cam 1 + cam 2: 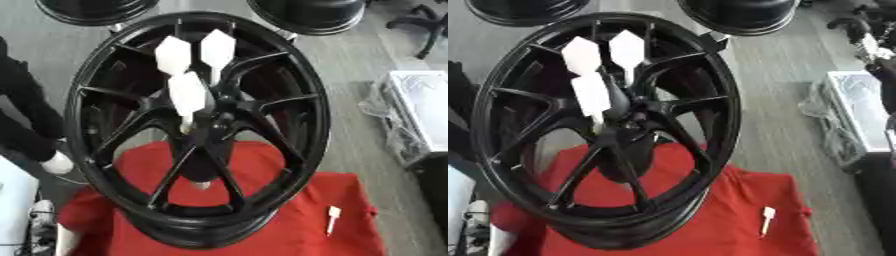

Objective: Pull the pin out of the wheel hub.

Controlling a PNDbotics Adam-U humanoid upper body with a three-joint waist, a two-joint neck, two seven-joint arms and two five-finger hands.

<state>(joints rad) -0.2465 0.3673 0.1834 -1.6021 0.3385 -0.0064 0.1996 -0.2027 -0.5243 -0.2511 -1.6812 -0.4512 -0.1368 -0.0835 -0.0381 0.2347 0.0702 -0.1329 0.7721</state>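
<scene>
A black spoked wheel [105, 165] stands over a red cloth [332, 200] and fills the middle of both views. Three white pins stick up out of its hub [217, 122]. Two of them, a left pin [172, 54] and a right pin [217, 49], show broad flat heads near the top. The third pin [188, 95] stands lower and nearer, with its thin shaft going down into the hub. A fourth white pin [332, 218] lies loose on the cloth at the lower right. Only my right hand shows, at the upper right of the right view.
Two more black wheels [92, 9] [306, 12] stand at the far edge. A plastic-wrapped white box [424, 110] sits on the grey floor at right. At the left edge there is a black shape [22, 115] with a white end, and below it a white object [13, 200].
</scene>
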